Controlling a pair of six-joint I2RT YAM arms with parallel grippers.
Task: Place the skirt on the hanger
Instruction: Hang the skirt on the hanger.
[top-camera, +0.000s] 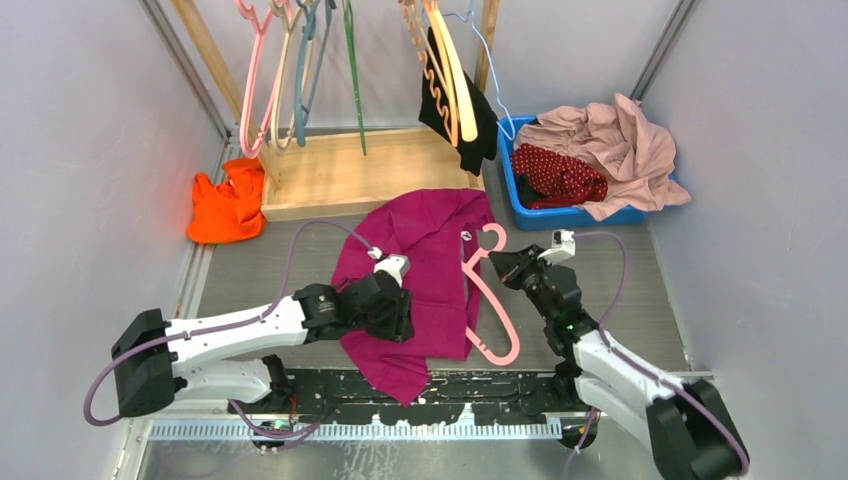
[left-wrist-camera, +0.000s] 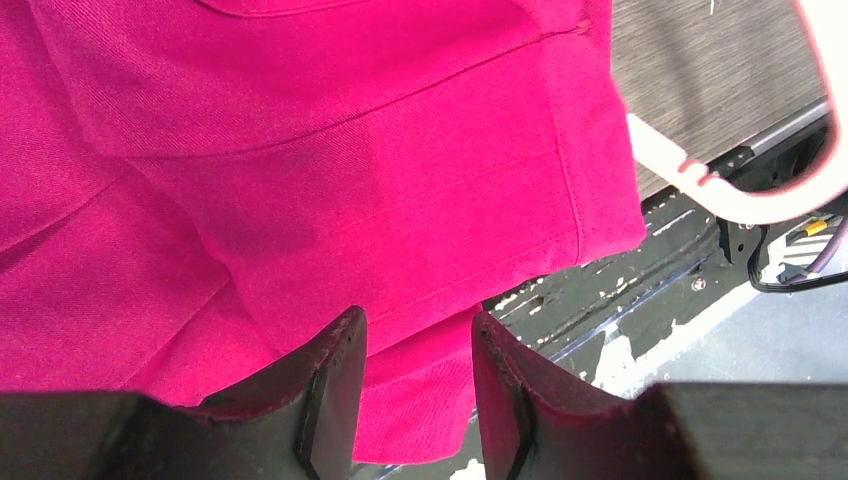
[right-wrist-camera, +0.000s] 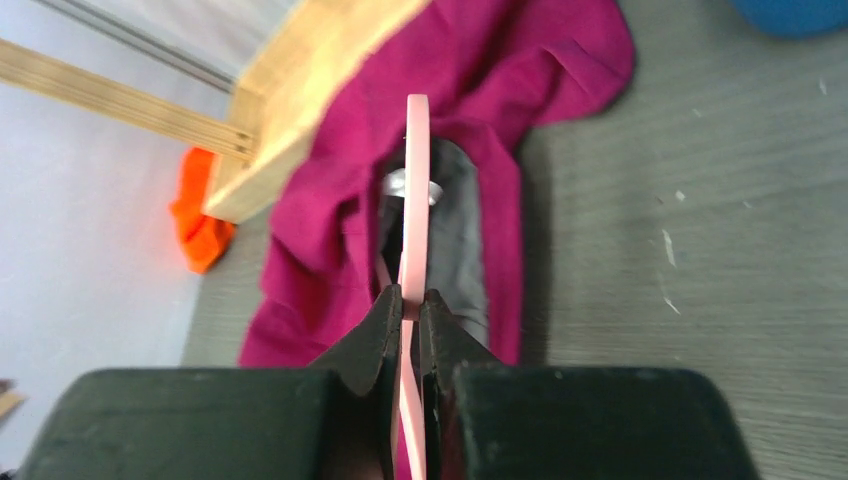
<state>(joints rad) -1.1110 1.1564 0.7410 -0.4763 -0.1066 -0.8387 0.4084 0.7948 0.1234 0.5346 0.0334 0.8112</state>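
Observation:
A dark red cloth with small white dots lies in the blue bin (top-camera: 512, 178) at the back right, away from both grippers. The pink hanger (top-camera: 487, 300) lies slanted over the table's middle. My right gripper (top-camera: 508, 266) is shut on it just below its round hook. In the right wrist view the hanger (right-wrist-camera: 415, 180) runs edge-on between the jaws of my right gripper (right-wrist-camera: 410, 297). My left gripper (top-camera: 400, 312) hovers open over the plain magenta skirt (top-camera: 430, 240). In the left wrist view that fabric (left-wrist-camera: 300, 150) fills the frame beyond my left gripper (left-wrist-camera: 418, 322), and the hanger's end (left-wrist-camera: 740, 200) curves at the right.
A pale pink garment (top-camera: 625, 145) drapes over the bin. An orange cloth (top-camera: 228, 205) lies at the back left beside a wooden base (top-camera: 370, 170). Several hangers (top-camera: 300, 60) and a black garment (top-camera: 470, 120) hang above the base. Grey walls close in on both sides.

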